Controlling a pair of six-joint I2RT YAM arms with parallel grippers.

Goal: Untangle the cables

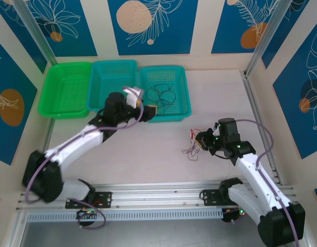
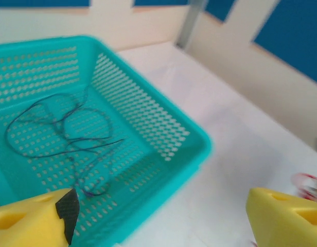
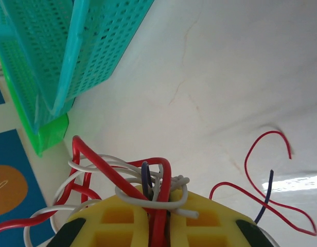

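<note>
Your left gripper (image 2: 161,213) wide open, empty, at the basket (image 2: 199,140); right gripper (image 3: 161,213) clamped on red and white cables (image 3: 109,170)

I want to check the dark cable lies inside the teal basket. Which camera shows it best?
The left wrist view: the dark cable lies close up in loops on the floor of the teal basket. The top view shows it small and faint. The right wrist view catches that basket's outer wall.

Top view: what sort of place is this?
Probably a lab robot test cell: a white table boxed in by printed blue panels, a left arm and right arm bolted to an aluminium rail, and three plastic baskets lined up at the back.
</note>
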